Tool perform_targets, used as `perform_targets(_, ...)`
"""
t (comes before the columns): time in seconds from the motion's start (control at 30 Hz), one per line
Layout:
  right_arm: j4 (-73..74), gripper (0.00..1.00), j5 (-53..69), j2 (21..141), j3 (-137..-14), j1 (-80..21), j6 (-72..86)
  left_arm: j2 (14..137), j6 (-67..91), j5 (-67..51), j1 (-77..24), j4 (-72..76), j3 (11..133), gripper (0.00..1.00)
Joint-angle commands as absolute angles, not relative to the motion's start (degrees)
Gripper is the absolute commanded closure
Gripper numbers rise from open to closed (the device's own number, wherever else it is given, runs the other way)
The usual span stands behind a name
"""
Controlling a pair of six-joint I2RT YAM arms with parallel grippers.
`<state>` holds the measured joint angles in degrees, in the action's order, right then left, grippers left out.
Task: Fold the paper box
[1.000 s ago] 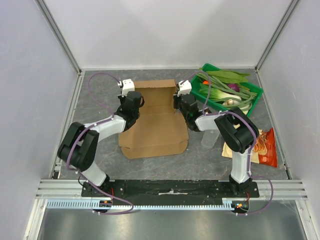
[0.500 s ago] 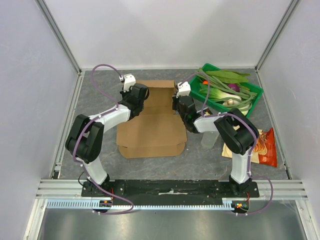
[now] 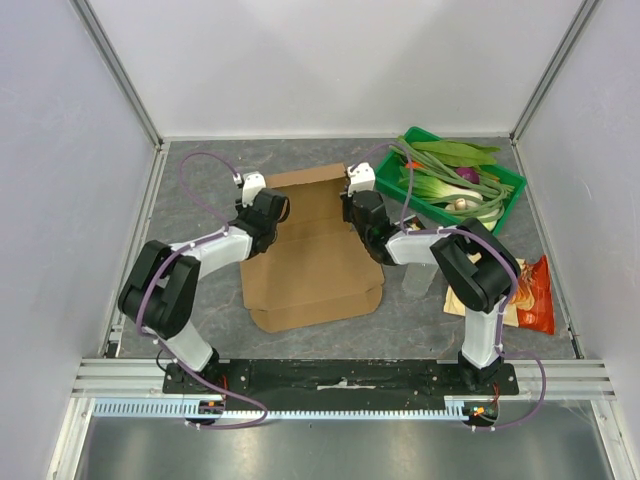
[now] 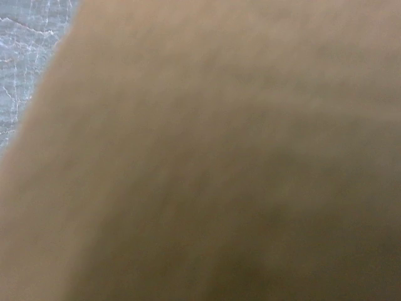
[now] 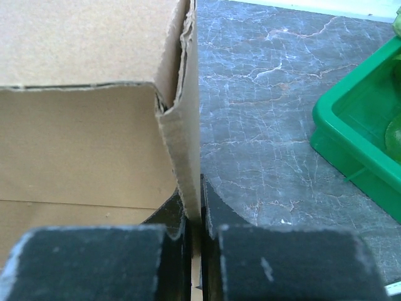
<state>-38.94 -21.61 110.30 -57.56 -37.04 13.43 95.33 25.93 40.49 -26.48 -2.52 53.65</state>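
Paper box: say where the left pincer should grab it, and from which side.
Probably the left side panel of the paper box, at its free edge, approached from the left with a finger on each face. The sheet is thin, and the right pincer pinches the opposite upright wall that way.

Both arms shared one build. The left arm, at the left of the frame, and the right arm, at the right, each had white tubular links joined by bulky, rounded black joint housings. A small white camera block capped each wrist near the frame's centre. A thin purple cable looped along each arm from base to wrist. Both bases sat on a long black plate across the lower frame. In the right wrist view the fingers were black, flat-faced blocks with a matt, finely grained surface and pale, worn edges.
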Motion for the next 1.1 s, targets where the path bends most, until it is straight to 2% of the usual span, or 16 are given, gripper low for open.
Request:
perform_targets(0.0,-39.29,1.00,-23.73,110.48,-59.94,-37.62,11.52,90.36,28.39,38.50,-26.46,2.63,50.64,0.55)
perform_targets(0.13,-39.90,1.00,-21.71,110.31,-59.42,-37.62,10.90,89.38,27.16,39.37,-25.93,5.45,49.57,0.51)
perform_targets(0.33,-41.75,1.00,-22.23,110.91,-58.88,-37.71,10.99,91.93,24.61,42.09,-25.14,7.83,51.94,0.59)
perform_targets(0.4,-39.74,1.00,-26.77,111.88,-60.80,-38.58,11.42,94.04,25.57,44.12,-25.05,5.64,54.21,0.72)
perform_targets(0.43,-38.07,1.00,-36.12,112.93,-61.78,-39.28,11.86,94.30,26.19,44.73,-25.05,2.84,54.84,0.81)
perform_targets(0.47,-35.79,1.00,-43.87,113.55,-62.74,-40.42,11.69,94.48,29.24,46.48,-25.14,1.33,55.37,0.93)
perform_targets(0.5,-35.25,1.00,-49.25,114.34,-64.49,-42.87,11.08,93.87,30.40,46.93,-25.14,0.80,55.02,0.95)
perform_targets(0.53,-34.03,1.00,-56.79,116.09,-65.82,-43.93,10.64,93.26,31.19,47.11,-25.22,0.88,54.50,0.95)
perform_targets(0.7,-30.34,1.00,-68.46,120.49,-71.09,-47.72,10.54,91.14,34.54,48.16,-26.10,1.58,51.42,0.98)
perform_targets(0.8,-27.95,1.00,-68.65,121.11,-72.69,-48.16,12.12,90.79,35.06,48.52,-26.37,1.15,51.15,0.98)
perform_targets(1.07,-33.83,1.00,-63.20,118.04,-67.94,-47.90,11.95,89.21,35.59,49.48,-26.37,3.34,49.05,0.98)
